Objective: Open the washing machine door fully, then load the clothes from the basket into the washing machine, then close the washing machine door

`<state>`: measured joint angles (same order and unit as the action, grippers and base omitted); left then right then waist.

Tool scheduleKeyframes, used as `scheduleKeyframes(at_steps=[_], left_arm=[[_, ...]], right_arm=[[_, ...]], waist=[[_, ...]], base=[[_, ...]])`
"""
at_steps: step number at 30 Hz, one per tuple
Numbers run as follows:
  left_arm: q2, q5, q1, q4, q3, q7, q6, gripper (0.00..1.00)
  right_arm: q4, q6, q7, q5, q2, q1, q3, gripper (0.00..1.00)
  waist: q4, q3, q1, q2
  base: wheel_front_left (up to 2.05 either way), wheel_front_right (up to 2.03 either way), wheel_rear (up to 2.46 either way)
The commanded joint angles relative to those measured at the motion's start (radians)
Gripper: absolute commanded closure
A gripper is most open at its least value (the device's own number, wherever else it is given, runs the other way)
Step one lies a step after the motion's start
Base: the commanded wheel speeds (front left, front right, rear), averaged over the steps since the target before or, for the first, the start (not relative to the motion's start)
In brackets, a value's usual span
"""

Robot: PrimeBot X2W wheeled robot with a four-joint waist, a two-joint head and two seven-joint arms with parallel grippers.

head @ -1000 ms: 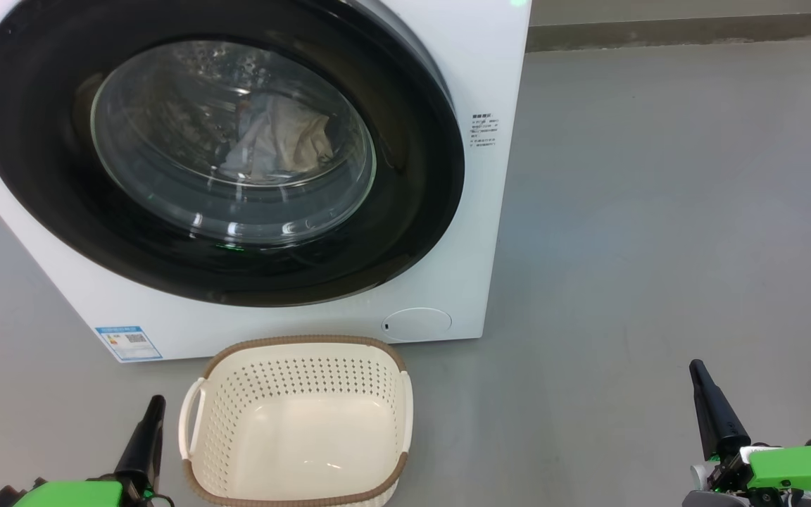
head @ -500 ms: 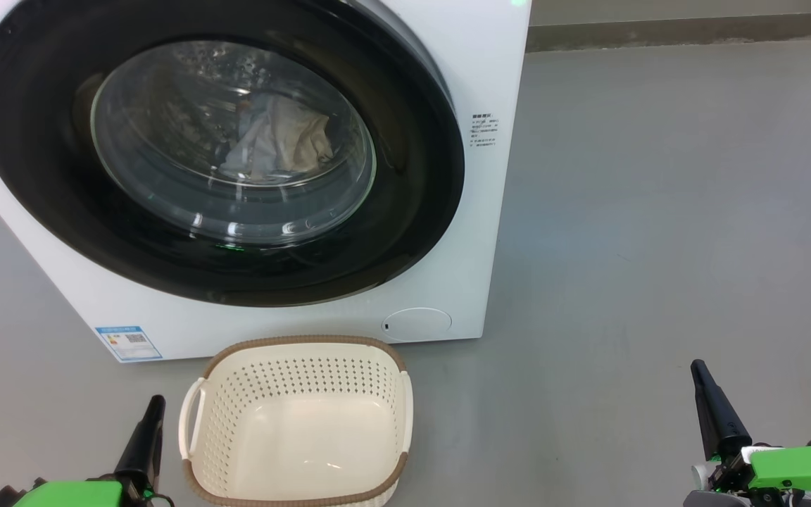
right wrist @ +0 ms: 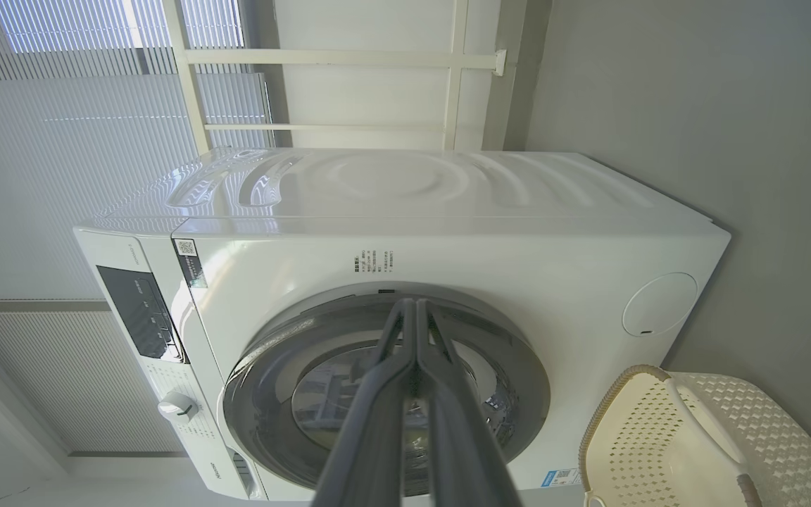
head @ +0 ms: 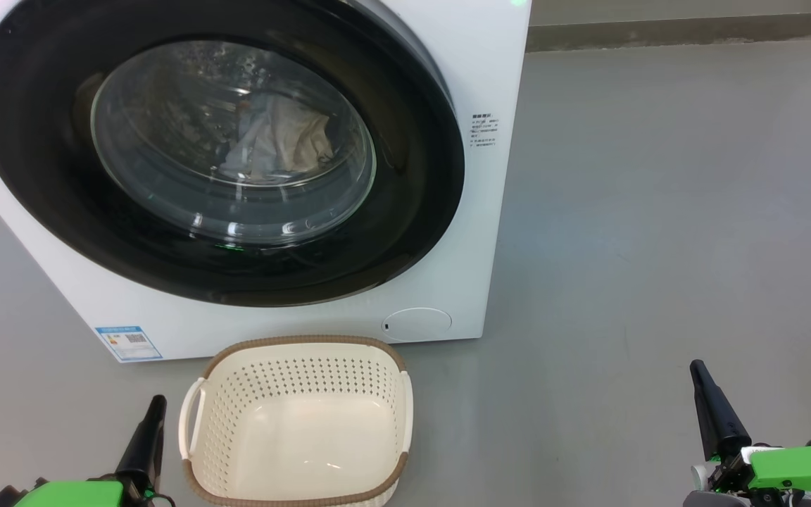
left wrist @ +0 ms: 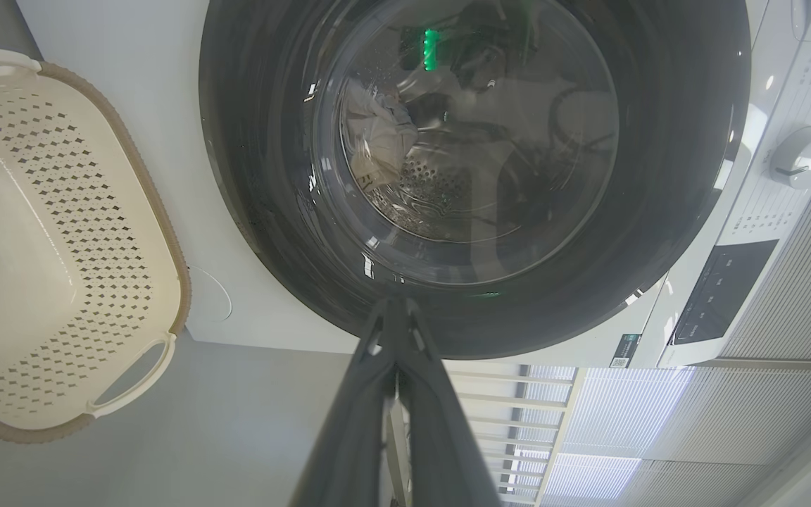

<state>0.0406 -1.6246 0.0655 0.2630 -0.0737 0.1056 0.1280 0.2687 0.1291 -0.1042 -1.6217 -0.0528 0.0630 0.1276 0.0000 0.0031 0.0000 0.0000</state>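
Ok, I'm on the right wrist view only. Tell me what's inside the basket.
Observer: Nothing. The head view shows the basket bare to its floor.
Operator: Then find the clothes for me.
Observer: The clothes lie inside the drum, behind the glass of the shut washing machine door.
Operator: Report the left hand.
Observer: The left hand is shut and holds nothing, low on the basket's left side.

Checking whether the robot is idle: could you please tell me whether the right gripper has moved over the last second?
No. Against the basket in the head view, the right gripper has not shifted.
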Motion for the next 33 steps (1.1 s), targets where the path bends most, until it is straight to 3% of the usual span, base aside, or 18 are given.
scheduleKeyframes(at_steps=[1,33], left_arm=[[0.014,0.012,0.042,-0.018,-0.035,0.003,0.003,1.00],[0.012,0.014,0.042,-0.018,-0.037,0.005,0.003,1.00]], right_arm=[[-0.024,0.002,-0.004,0.008,-0.003,0.044,-0.020,1.00],[-0.024,0.002,-0.006,0.010,-0.001,0.045,-0.017,1.00]], waist=[[0.000,0.000,0.0000,0.0000],[0.000,0.000,0.0000,0.0000]], base=[[0.00,0.00,0.00],[0.00,0.00,0.00]])
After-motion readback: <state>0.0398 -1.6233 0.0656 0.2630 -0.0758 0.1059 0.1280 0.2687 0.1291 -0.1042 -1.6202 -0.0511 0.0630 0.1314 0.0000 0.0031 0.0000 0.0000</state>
